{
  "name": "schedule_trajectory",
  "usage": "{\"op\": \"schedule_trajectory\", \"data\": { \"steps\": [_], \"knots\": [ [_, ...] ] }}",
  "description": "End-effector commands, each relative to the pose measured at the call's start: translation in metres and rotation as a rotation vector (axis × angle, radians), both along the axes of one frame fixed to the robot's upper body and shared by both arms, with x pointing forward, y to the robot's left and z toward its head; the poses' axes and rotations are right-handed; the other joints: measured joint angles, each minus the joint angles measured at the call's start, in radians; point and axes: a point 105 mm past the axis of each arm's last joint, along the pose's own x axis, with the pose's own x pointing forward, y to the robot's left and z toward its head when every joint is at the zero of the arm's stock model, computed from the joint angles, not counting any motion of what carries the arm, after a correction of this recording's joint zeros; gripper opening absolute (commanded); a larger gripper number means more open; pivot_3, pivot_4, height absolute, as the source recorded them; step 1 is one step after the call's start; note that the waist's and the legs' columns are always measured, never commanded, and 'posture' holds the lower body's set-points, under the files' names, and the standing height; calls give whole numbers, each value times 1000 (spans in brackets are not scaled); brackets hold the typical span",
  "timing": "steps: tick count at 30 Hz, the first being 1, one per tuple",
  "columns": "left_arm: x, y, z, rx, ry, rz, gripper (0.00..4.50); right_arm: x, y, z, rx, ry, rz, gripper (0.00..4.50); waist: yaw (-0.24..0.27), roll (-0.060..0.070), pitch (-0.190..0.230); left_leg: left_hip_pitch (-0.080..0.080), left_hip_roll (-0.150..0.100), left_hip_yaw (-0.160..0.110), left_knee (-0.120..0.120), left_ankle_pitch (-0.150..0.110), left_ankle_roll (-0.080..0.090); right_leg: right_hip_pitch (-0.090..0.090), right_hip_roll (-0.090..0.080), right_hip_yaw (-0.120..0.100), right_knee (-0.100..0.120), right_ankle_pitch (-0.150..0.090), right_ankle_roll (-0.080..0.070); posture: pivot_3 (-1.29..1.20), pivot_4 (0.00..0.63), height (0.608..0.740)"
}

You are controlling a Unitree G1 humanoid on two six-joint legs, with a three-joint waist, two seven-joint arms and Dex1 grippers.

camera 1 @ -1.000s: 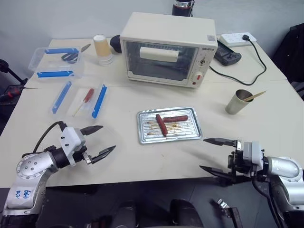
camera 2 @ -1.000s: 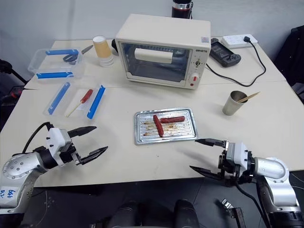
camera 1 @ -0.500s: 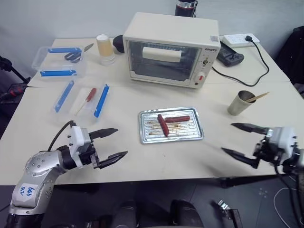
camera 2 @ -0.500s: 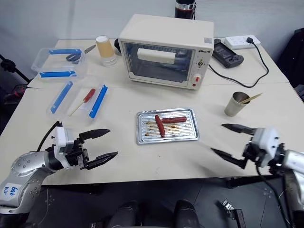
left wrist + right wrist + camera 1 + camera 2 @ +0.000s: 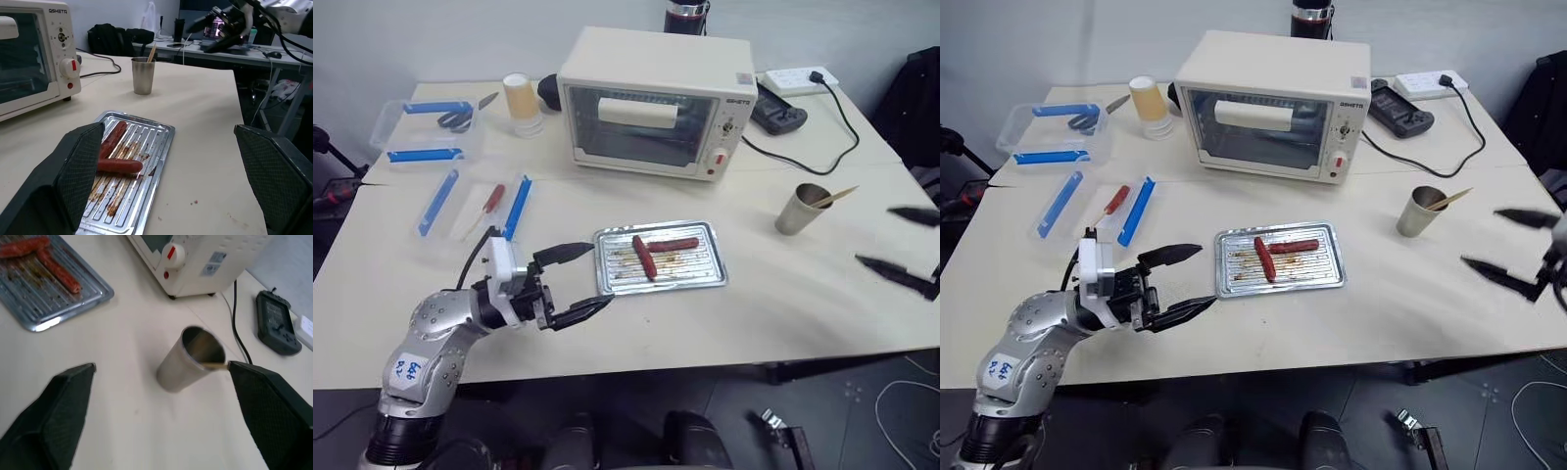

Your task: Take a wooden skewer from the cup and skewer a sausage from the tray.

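Observation:
The silver tray [image 5: 703,266] lies mid-table with two reddish-brown sausages on it, one lengthwise [image 5: 667,244] and one crossing it [image 5: 644,258]. To the right stands the grey cup [image 5: 793,209], with a wooden skewer [image 5: 832,197] leaning out of it. My left gripper [image 5: 602,274] is open at the tray's left edge, its fingers spread around that corner, with nothing between them. My right gripper [image 5: 873,235] hangs open and empty at the table's right edge, right of the cup. In the right wrist view the cup [image 5: 188,362] sits between the spread fingers.
A cream toaster oven [image 5: 651,98] stands behind the tray, with a cable and a power strip [image 5: 800,78] at its right. Clear boxes with blue clips [image 5: 426,127], a skewered sausage [image 5: 494,199] and a yellowish cup stack [image 5: 522,101] sit at the far left.
My left gripper has moved right, up to the tray's left edge. My right gripper has risen and swung out to the table's right edge. Both stayed open.

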Motion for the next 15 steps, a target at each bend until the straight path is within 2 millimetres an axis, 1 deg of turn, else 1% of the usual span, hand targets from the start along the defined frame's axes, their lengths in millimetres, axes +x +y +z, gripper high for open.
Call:
{"op": "schedule_trajectory", "data": {
  "steps": [1,4,8,11,15],
  "knots": [
    [-6,-7,9,-19,-24,-36,4489,19,-3,7,-30,40,-19,4500,1,0,0,0,0,0,0,0,0,0,0,0,-1,0,0,0,150,740],
    [-6,-9,9,-19,-27,-34,4489,35,-2,10,-49,53,-30,4500,7,0,0,-2,-1,1,0,0,0,-1,0,0,-2,0,0,0,150,740],
    [-6,-9,9,-14,-31,-14,4489,51,-3,4,-57,110,-55,4500,6,0,0,-4,-1,0,0,0,0,0,-1,-2,-3,0,0,0,150,740],
    [-7,-8,10,-13,-32,-1,4489,56,-3,2,-69,125,-62,4500,2,0,0,-3,-1,0,0,0,0,-1,-1,-2,-3,0,0,0,150,740],
    [-9,-6,6,-13,-24,13,4489,60,-12,-8,-66,185,-124,4500,0,1,1,-3,-1,0,0,0,0,-1,0,-1,-3,0,0,0,150,740]
  ]
}}
